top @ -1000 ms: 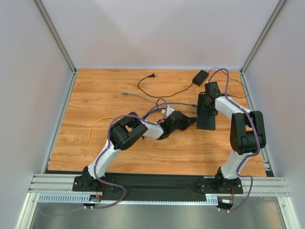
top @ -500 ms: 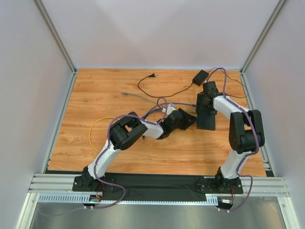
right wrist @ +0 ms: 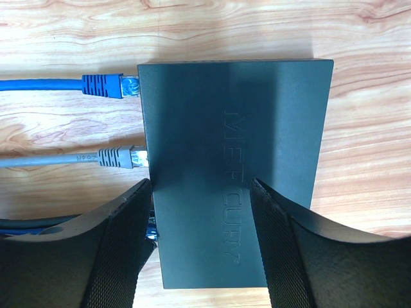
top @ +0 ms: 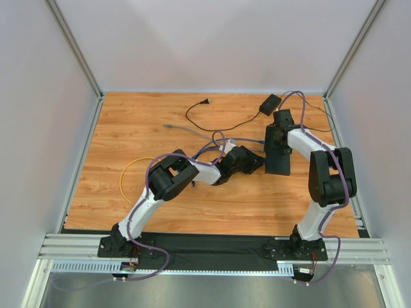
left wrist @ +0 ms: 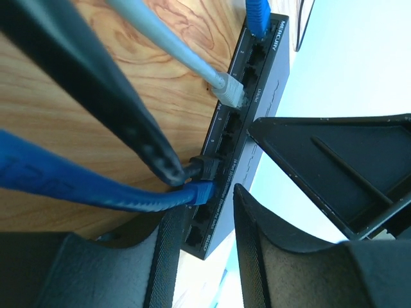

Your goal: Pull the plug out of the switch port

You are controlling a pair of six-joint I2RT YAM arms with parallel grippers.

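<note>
— Black switch (right wrist: 212,96): where is it?
— Under the right gripper (right wrist: 200,186), whose fingers are spread wide over its lid, clamping nothing.
— And the left gripper (left wrist: 209,205)?
— Parted, empty. The switch's port end lies between its fingers; the blue plug (left wrist: 200,191) sits seated just past the fingertips.

Left gripper (left wrist: 207,215), jaws parted, straddles the port edge of a black switch (left wrist: 257,83) on a wooden table (left wrist: 180,115), where a blue cable (left wrist: 77,183), black cable (left wrist: 96,83) and grey cable (left wrist: 173,45) plug in.
</note>
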